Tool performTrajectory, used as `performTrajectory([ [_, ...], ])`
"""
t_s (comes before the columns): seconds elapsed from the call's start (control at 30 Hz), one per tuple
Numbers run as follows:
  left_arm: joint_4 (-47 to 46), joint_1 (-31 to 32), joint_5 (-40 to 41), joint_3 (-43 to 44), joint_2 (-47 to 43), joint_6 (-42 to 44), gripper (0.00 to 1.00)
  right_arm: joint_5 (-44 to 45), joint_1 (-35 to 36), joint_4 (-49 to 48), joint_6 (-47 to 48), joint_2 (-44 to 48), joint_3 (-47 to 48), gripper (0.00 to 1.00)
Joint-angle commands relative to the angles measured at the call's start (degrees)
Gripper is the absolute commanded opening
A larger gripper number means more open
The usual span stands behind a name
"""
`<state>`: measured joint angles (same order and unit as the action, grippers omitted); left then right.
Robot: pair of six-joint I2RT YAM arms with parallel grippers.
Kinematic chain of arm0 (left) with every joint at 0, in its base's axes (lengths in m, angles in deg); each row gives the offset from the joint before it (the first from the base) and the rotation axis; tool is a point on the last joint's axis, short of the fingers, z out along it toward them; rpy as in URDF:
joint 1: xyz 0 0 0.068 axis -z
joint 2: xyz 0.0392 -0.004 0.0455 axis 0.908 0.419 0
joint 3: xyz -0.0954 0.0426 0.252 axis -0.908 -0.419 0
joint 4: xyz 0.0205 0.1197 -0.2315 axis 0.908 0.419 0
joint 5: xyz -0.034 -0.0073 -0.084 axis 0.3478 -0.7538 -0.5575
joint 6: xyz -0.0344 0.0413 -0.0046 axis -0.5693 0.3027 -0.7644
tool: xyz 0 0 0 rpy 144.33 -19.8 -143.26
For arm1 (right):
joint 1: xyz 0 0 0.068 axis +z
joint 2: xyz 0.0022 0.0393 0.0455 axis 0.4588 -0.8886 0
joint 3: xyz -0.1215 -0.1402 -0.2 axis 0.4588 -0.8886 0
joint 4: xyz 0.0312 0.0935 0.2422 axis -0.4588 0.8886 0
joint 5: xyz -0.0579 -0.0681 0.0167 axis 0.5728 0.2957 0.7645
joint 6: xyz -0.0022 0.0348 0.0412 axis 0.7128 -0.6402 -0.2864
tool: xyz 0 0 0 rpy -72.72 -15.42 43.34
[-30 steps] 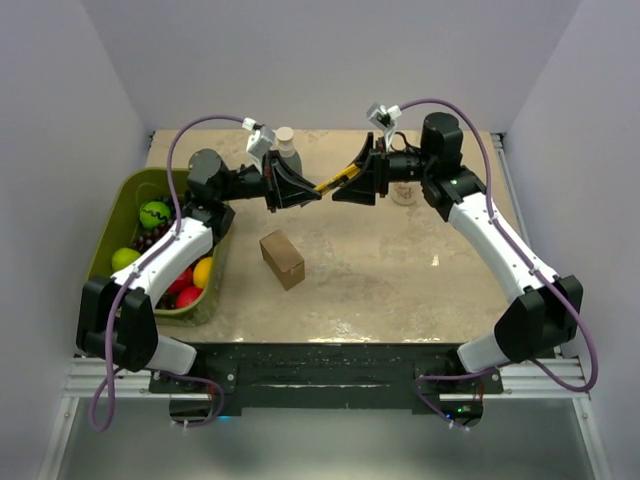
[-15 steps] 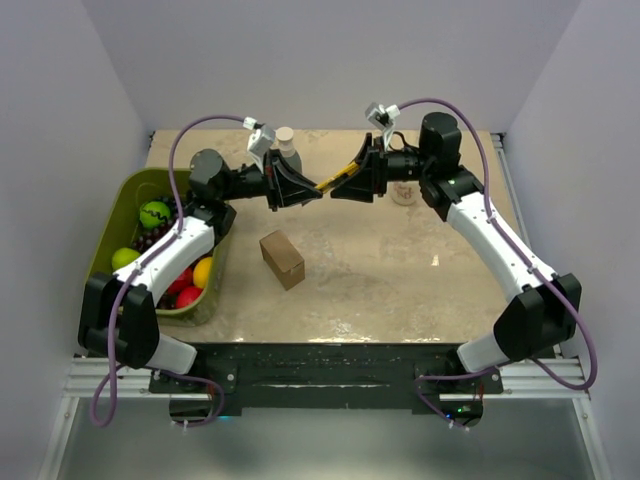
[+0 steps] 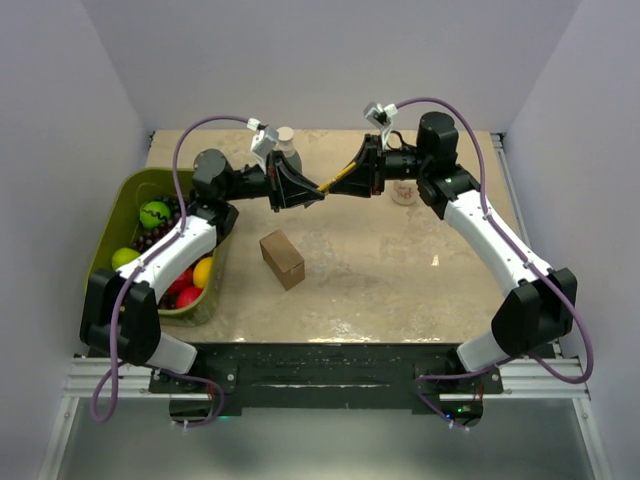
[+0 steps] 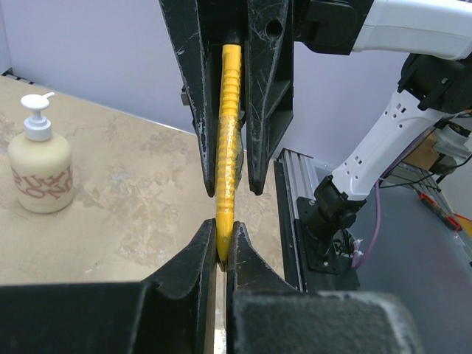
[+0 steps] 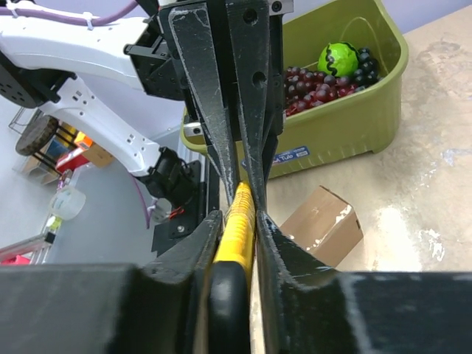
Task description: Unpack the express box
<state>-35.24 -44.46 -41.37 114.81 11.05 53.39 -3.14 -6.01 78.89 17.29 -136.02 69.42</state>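
As you look out from the arm bases, the first thing you meet is the box [image 3: 282,259]. It stands on the table [image 3: 400,280] a little left of centre, turned at an angle, its top looking closed, and neither arm touches it. To its left, at the table's left edge, your left arm passes over the green bin [image 3: 106,240], which holds a green ball [image 3: 154,213], dark grapes [image 5: 313,87] and some yellow and red fruit. Farther out, above the table behind the box, your two claws meet nose to nose on a yellow tool [image 4: 230,110], held off the surface. Your left gripper [image 4: 223,243] is clenched on the tool's thin end, pinching it from both sides. Your right gripper [image 5: 240,217] is closing around the ribbed handle at the other end, one finger on each side, so the tool spans from one claw to the other. Beyond them, near the far edge, a white-capped bottle [image 4: 40,166] stands upright just behind your left wrist. A small round thing [image 3: 405,192] lies on the table beside your right arm, too small to make out.
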Motion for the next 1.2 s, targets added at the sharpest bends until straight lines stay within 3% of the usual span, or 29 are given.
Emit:
performTrajectory([
  [0.0,-2.1,1.11,0.0,2.68,0.83,-0.61,0.0,-0.38,0.85,-2.08,-0.25,-0.16,2.22,0.2],
  [0.17,-0.88,1.11,-0.09,2.68,1.09,0.26,0.0,-1.01,0.76,-0.16,1.5,0.27,2.74,0.0],
  [0.27,0.88,0.85,0.88,2.42,0.83,1.67,0.03,1.36,0.76,6.23,6.93,1.06,5.1,0.0],
  [0.3,1.58,0.67,1.49,2.42,0.65,2.37,0.14,2.33,0.85,8.53,8.79,1.24,5.9,0.0],
  [0.33,2.89,0.32,3.06,2.42,0.56,2.55,0.36,3.03,0.76,9.95,10.2,1.42,6.52,0.0],
  [0.47,3.34,-0.03,2.99,2.42,0.91,4.04,0.47,2.87,0.76,13.56,13.03,1.42,7.93,0.0],
  [0.5,3.34,-0.03,2.73,2.5,1.0,4.13,0.47,3.04,0.76,13.48,13.03,1.42,7.75,0.0],
  [0.63,1.77,-0.03,1.85,2.68,1.36,3.87,0.21,3.48,0.76,13.12,12.76,1.68,6.7,0.0],
  [0.77,0.89,-0.03,0.97,2.77,1.36,3.52,0.02,3.92,0.76,12.86,12.76,1.77,5.56,0.0],
  [0.93,0.01,-0.03,-0.35,2.42,1.09,3.08,0.0,4.88,0.76,13.91,13.72,1.51,5.47,0.0],
  [0.97,-0.08,-0.03,-0.61,2.24,1.0,2.99,0.0,4.63,0.76,14.78,14.08,1.51,5.64,0.02],
  [1.0,-0.08,-0.12,-0.62,2.07,1.0,2.99,0.0,4.01,0.76,15.49,14.69,1.51,5.99,0.12],
  [1.1,-0.17,-0.38,-0.7,1.63,0.56,2.9,0.0,2.78,0.76,20.32,19.08,2.12,8.45,0.54],
  [1.13,-0.17,-0.38,-0.79,1.54,0.48,2.9,0.0,2.6,0.76,21.64,22.66,2.47,9.85,0.62],
  [1.17,-0.17,-0.38,-0.79,1.28,0.48,3.08,0.0,2.69,0.76,24.87,24.17,2.65,10.47,0.65],
])
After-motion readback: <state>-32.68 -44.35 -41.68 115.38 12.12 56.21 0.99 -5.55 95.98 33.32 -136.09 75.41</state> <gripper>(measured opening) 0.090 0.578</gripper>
